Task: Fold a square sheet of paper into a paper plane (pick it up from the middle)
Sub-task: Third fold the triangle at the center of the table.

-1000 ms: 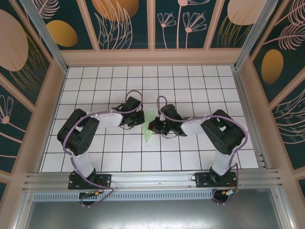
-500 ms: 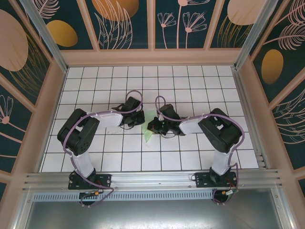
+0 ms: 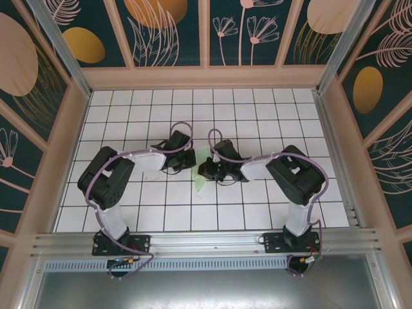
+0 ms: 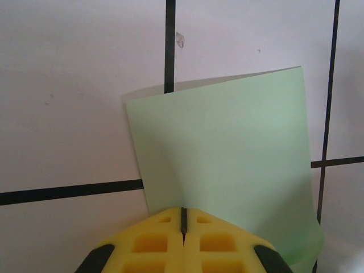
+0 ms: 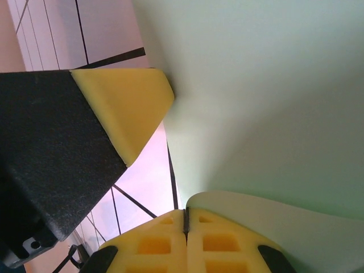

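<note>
Left end effector (image 4: 183, 215), yellow pads closed, pinches the pale green sheet of paper (image 4: 227, 148); right end effector (image 5: 185, 216), also closed, nips its curled edge; the folded sheet sits between them, over the middle of the white-tiled table (image 3: 257, 109).

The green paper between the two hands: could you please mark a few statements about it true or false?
1. The left hand and right hand are both shut on the green paper. True.
2. The paper is already a slim pointed dart. False: the left wrist view shows a broad sheet with a straight top edge.
3. The paper sits near the middle of the table, between the two hands. True.
4. The table is plain wood. False: it is white tiles with dark grid lines.
</note>
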Available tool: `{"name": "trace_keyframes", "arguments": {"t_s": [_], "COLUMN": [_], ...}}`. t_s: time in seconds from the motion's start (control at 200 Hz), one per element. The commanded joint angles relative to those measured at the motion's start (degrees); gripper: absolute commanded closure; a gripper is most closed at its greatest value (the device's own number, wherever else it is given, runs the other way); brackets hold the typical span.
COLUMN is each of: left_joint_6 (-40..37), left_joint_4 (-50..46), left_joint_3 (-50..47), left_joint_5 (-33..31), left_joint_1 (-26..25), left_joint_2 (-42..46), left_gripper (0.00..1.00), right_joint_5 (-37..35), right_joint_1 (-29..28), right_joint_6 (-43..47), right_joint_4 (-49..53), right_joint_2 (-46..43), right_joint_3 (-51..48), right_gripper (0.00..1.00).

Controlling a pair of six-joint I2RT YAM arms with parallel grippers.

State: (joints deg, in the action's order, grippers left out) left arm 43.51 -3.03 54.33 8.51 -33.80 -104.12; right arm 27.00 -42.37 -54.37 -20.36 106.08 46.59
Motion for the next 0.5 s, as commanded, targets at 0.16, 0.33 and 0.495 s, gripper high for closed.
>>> {"name": "trace_keyframes", "arguments": {"t_s": [0.16,0.33,0.495], "left_joint_6": [-0.49,-0.53,-0.48], "left_joint_4": [-0.75,-0.66,-0.59], "left_joint_3": [-0.91,-1.06,-1.11], "left_joint_5": [1.22,1.24,1.42], "left_joint_1": [-0.20,-0.17,-0.16], "left_joint_2": [-1.42,-1.44,-1.46], "left_gripper": [1.00,1.00,1.00], "right_joint_5": [-1.56,-1.69,-1.33], "right_joint_1": [-0.35,-0.31,-0.43], "right_joint_6": [1.39,1.62,1.63], "right_joint_4": [2.06,2.35,1.73], "right_joint_2": [0.40,0.43,0.75], "right_joint_3": [1.31,1.10,1.22], "right_gripper": [1.00,1.00,1.00]}}
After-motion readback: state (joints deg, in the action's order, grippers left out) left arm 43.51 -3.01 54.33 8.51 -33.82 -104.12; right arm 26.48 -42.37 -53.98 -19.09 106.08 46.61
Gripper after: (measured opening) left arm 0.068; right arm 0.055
